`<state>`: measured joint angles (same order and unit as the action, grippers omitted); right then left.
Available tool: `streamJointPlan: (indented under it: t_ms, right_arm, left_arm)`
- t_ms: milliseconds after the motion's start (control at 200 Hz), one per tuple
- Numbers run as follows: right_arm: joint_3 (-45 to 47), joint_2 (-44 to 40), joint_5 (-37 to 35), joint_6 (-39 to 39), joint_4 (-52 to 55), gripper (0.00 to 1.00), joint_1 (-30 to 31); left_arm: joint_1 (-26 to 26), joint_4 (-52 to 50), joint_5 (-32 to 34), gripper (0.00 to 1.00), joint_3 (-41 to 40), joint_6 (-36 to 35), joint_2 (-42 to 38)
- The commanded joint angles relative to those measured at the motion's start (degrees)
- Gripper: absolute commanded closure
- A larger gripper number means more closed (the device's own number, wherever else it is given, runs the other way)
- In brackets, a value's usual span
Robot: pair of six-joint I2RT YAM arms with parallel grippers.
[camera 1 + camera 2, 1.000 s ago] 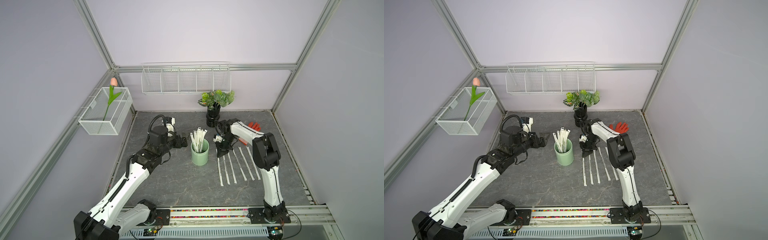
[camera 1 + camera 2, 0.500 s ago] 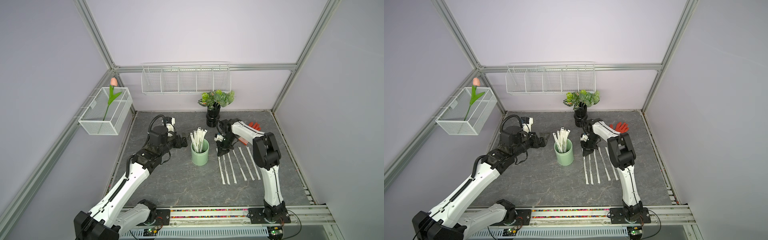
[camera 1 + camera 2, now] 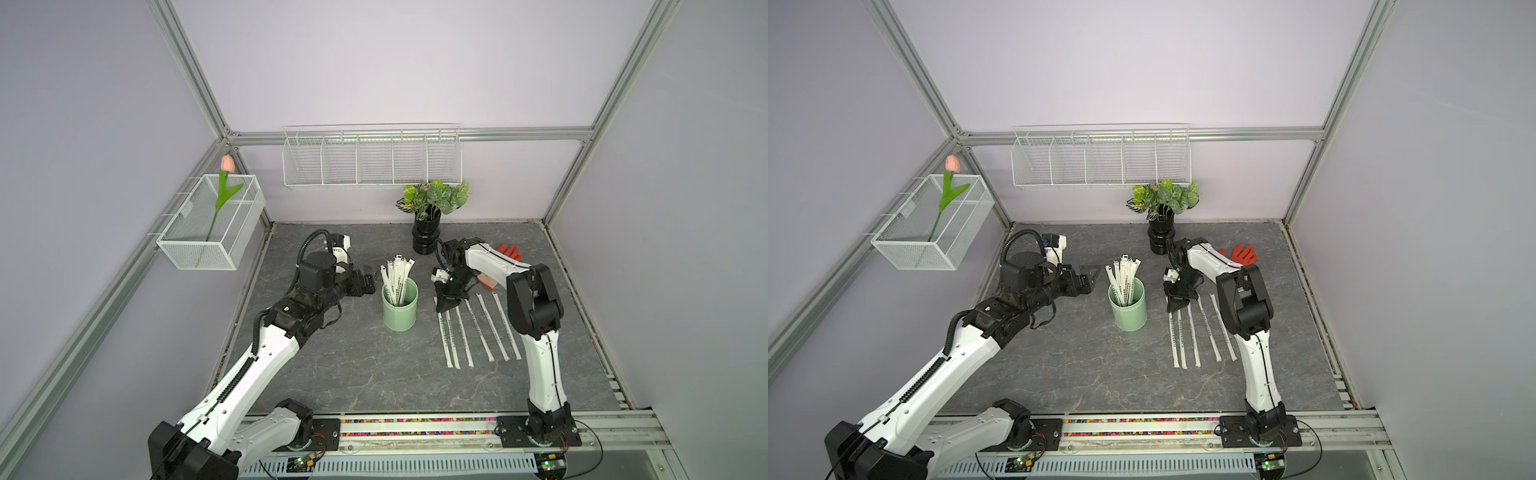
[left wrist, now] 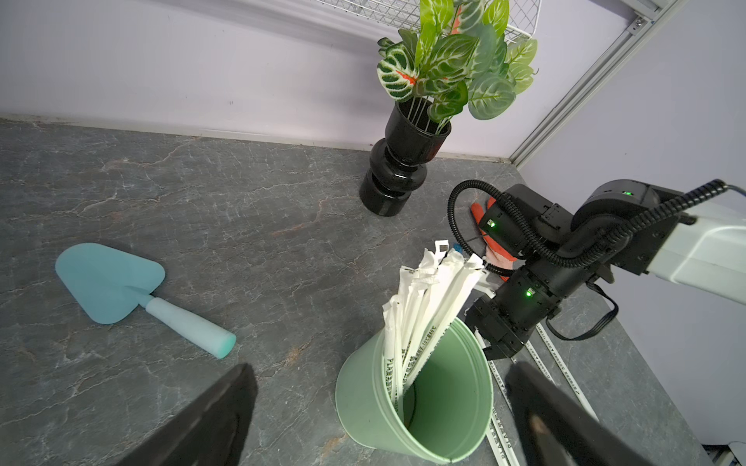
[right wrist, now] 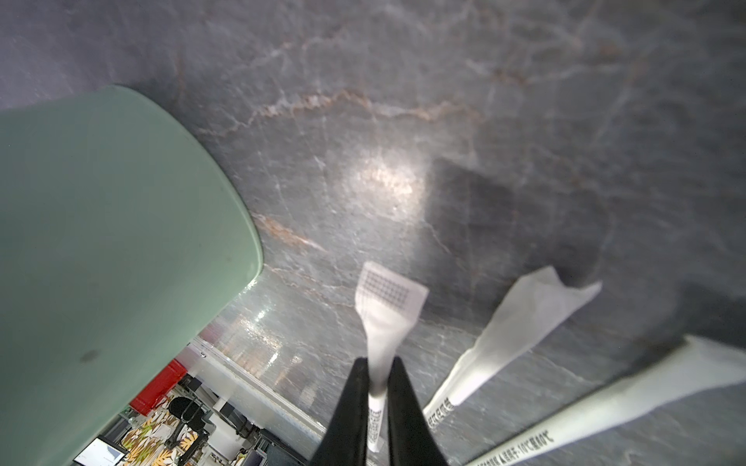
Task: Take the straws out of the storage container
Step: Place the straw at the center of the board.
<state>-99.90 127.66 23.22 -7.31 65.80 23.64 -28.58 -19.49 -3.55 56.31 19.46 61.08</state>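
1. A row of straws point(image 3: 463, 337) lies flat on the counter point(image 3: 353, 374), just beside the storage container point(image 3: 400, 316).
2. At the row's far end, the right gripper point(image 5: 377, 363) is low and clenched on the flat wrapper end of one straw point(image 5: 381, 318). This looks like laying it down. Next it should let go and lift straight up without dragging the paper.
3. The storage container stands upright with a bundle of straws point(image 3: 397, 278) leaning inside, so much remains to do.
4. The left gripper point(image 3: 1091, 277) is spread wide and empty beside the bundle.
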Motion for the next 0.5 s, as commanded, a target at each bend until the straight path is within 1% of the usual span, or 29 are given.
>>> streamJointPlan:
  t_ms: [0,495]
  right_arm:
    - [1.11,1.36,0.33,-0.27,-0.23,0.86,-0.42]
    - [1.02,1.04,-0.76,-0.77,-0.59,0.79,-0.49]
  left_arm:
    - [-0.34,0.62,-0.53,0.0,0.23,0.28,0.28]
    - [-0.32,0.63,-0.57,0.0,0.22,0.32,0.27]
